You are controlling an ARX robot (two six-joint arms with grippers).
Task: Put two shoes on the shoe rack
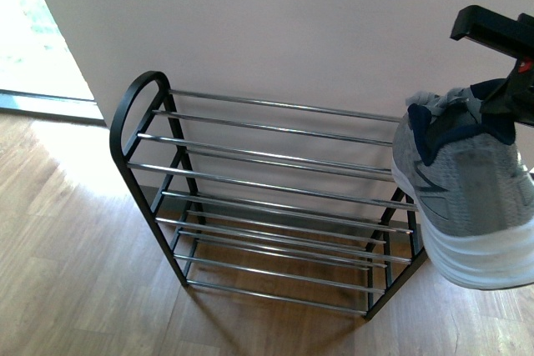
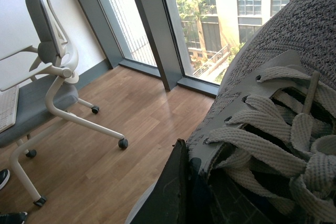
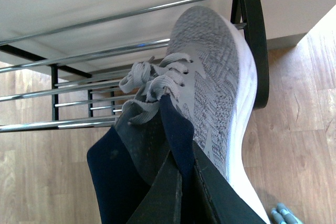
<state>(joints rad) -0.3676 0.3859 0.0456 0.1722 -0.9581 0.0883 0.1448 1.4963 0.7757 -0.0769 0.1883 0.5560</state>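
Though a small red mark sits on the body of the right claw [image 1: 499,99], it is too small to read. That claw is clamped on the navy collar of a grey sneaker [image 1: 467,198], which hangs in the air before the right end of the shoe rack [image 1: 275,181], hiding that end and cut by the frame edge. Its long axis is nearly level: collar up, white sole lowest. Outside the front view, the left claw [image 2: 184,182], one dark finger [image 2: 169,195] showing, grips a second grey sneaker [image 2: 273,77] beside its laces; toe and heel are cropped.
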